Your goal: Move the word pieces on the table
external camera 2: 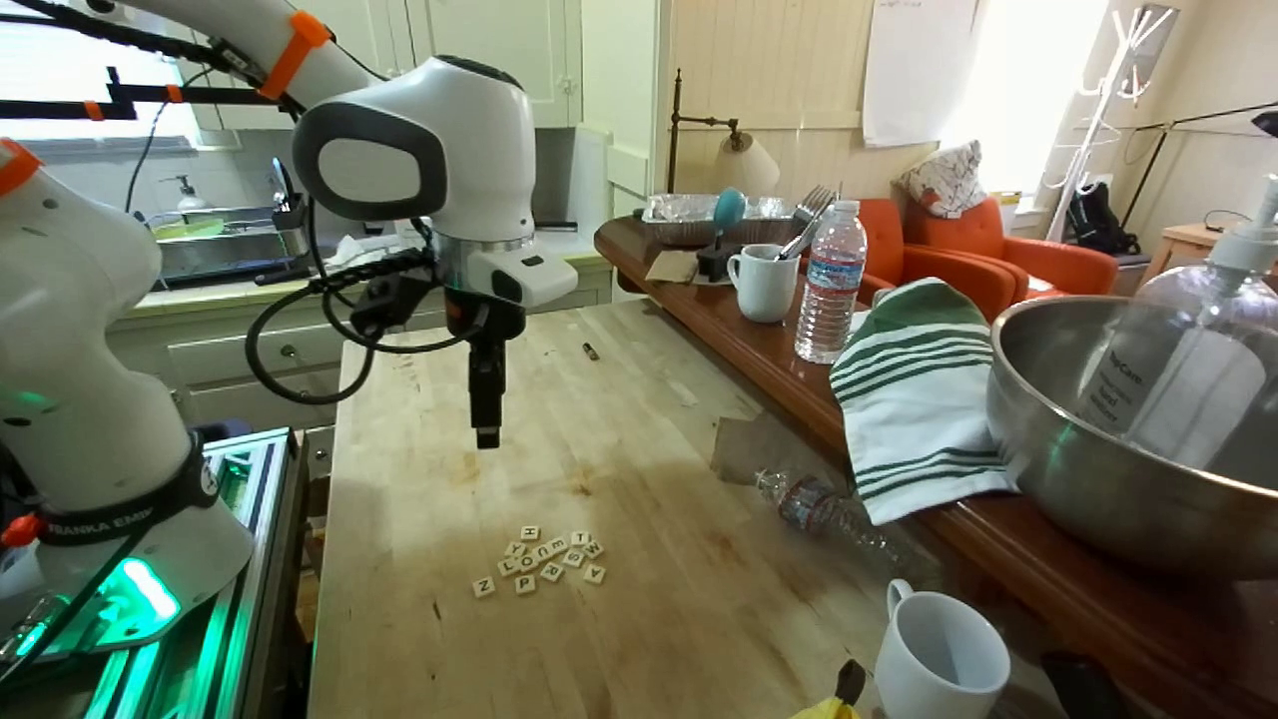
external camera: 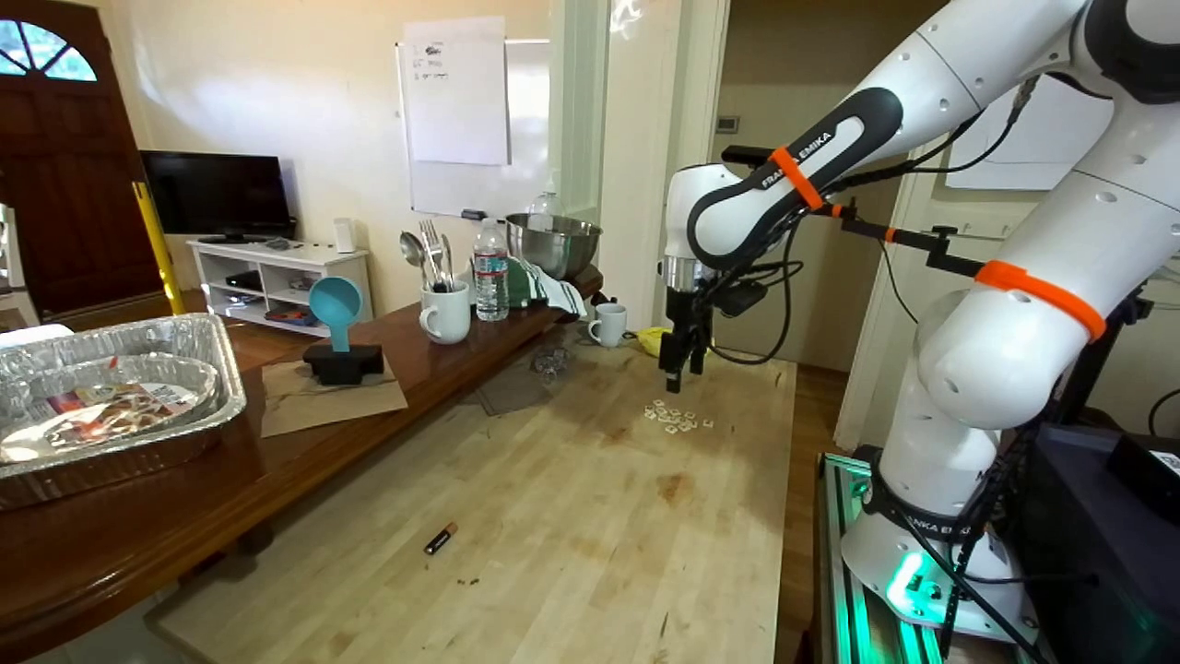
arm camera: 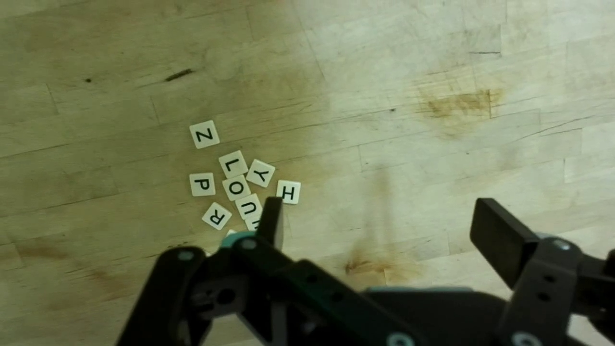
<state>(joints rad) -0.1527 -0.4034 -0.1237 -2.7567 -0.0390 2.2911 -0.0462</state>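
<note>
1. Word pieces (arm camera: 236, 187), pale letter tiles, none held: gripper (arm camera: 379, 223) jaws wide apart, only air btwn, hanging above table (arm camera: 336, 120).
2. Nearest, wrist view: H tile (arm camera: 289, 191), one corner behind fingertip (arm camera: 274, 218) from this angle. Others sit mostly hidden by that finger; letters there can't be read in this view.
3. Next out: L, O, U tiles (arm camera: 249, 207), edge to edge or nearly, Y tile (arm camera: 260, 173) hard by. Prob. tricky to pinch singly; neighbours would likely get nudged.
4. Farther: P and R tiles (arm camera: 202, 184), then Z tile (arm camera: 204, 134), each apart w/ bare table around. Prob. best first holds: tips low, on opp. edges.
5. Handling, est.: v. light, stiff, smooth, not fragile; thin, so apt to skid or tilt if pinched off-centre.
6. Whole cluster: flat on table, both exterior views, loosely scattered.
</note>
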